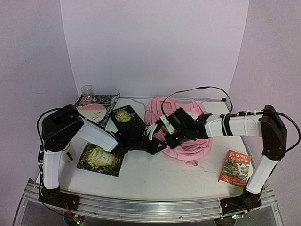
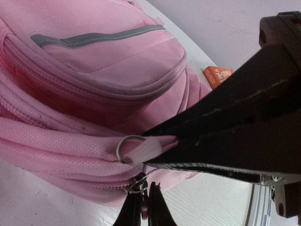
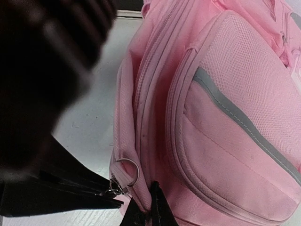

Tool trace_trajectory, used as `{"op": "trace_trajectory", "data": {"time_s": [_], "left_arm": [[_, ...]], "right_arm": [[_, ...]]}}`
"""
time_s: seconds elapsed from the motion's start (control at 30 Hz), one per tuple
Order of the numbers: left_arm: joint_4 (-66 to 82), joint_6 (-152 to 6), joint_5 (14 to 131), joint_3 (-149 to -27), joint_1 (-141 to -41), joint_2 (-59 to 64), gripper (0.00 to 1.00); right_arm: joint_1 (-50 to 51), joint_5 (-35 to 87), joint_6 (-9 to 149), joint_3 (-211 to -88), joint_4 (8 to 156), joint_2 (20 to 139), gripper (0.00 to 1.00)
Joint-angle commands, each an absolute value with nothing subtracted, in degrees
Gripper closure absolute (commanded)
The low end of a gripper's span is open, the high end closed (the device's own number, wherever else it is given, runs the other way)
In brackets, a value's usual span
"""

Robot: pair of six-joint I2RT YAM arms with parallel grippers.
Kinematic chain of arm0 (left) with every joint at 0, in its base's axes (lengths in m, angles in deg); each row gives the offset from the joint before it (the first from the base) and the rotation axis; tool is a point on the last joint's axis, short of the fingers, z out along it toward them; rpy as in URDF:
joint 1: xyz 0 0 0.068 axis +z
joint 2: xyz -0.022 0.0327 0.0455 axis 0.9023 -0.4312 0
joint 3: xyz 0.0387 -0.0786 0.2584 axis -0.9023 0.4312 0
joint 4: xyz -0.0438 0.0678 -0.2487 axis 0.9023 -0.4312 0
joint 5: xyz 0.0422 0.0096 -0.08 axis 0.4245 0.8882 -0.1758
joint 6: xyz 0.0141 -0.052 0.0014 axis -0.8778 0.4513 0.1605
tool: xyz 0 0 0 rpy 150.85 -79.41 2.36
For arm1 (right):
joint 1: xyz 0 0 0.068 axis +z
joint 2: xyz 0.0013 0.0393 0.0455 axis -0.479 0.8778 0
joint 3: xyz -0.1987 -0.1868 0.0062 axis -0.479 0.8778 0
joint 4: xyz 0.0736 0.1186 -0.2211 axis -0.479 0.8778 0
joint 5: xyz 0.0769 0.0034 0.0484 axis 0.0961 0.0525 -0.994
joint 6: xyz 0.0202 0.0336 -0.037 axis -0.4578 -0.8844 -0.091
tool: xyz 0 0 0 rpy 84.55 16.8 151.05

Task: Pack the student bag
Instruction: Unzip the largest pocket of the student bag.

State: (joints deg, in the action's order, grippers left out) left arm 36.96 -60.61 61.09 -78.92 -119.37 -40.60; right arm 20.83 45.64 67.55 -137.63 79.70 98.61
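The student bag [image 1: 186, 136], a pale-pink backpack, lies on the white table with its front pockets up. In the left wrist view my left gripper [image 2: 144, 190] is shut on the metal zipper pull [image 2: 136, 187] at the bag's lower corner. My right gripper [image 3: 147, 205] is shut on a fold of the bag's pink fabric [image 3: 141, 188], just beside a metal ring [image 3: 131, 167]. That ring [image 2: 123, 147] also shows in the left wrist view, next to the right gripper's black fingers [image 2: 221, 127]. Both grippers meet at the bag's left edge [image 1: 160, 137].
A green book [image 1: 100, 159] lies front left and a black book [image 1: 126, 117] behind it. A patterned flat item [image 1: 96, 106] and a clear glass [image 1: 87, 90] sit at the back left. An orange book [image 1: 235, 168] lies front right.
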Motion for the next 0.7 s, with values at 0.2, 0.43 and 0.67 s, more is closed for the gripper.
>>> {"op": "trace_trajectory", "data": {"time_s": [0.2, 0.43, 0.67], "left_arm": [[40.8, -55.8, 54.5, -78.1, -125.1, -37.5, 0.93], [41.6, -53.3, 56.3, -75.6, -125.1, -39.7, 0.79], [42.6, -52.5, 56.3, -70.5, -125.2, -36.5, 0.64]], "right_arm": [[20.1, 44.8, 64.8, -141.5, 68.1, 100.3, 0.89], [20.2, 43.2, 63.0, -134.1, 68.5, 91.6, 0.70], [23.0, 46.6, 59.1, -128.1, 71.0, 84.6, 0.66]]}}
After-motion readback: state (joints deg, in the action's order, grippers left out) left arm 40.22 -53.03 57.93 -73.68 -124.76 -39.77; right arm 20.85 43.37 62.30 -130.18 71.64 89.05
